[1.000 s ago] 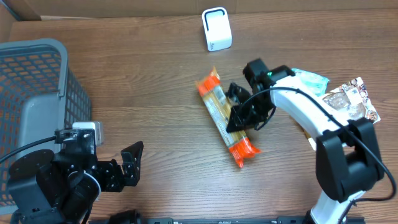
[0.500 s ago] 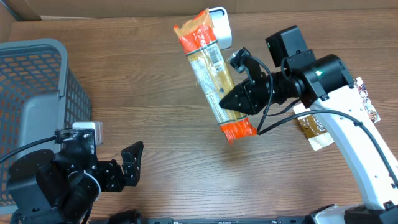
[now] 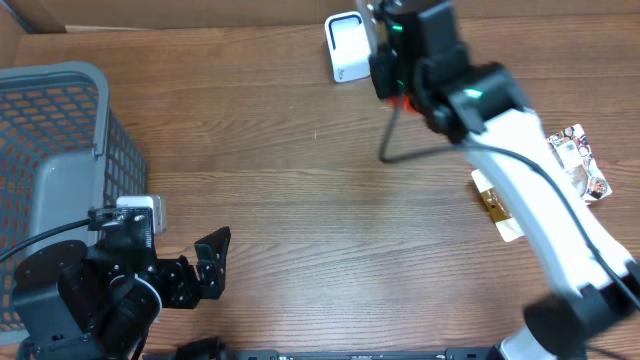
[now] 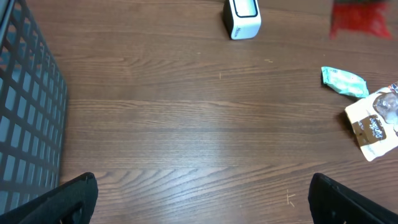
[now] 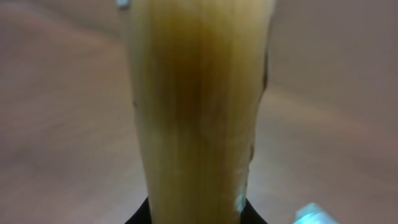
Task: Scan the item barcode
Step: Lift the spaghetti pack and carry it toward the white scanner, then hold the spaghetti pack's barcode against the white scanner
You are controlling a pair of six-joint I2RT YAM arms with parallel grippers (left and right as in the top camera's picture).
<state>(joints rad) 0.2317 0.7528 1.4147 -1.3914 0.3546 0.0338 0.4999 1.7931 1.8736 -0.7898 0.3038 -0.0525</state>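
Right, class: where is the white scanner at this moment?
In the overhead view the white scanner stands near the middle of the table's far edge, right beside the right arm; the grey basket sits far off to its left.

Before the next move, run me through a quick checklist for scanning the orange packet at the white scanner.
1. Right gripper shut on the orange packet: ok.
2. Packet lifted off the table: ok.
3. Packet close to the scanner: ok, just beside it in the overhead view.
4. Barcode facing the scanner: cannot tell, the packet is blurred or hidden by the arm.
5. Left gripper open and well away: ok.
6. Teal packet out of the way: ok.
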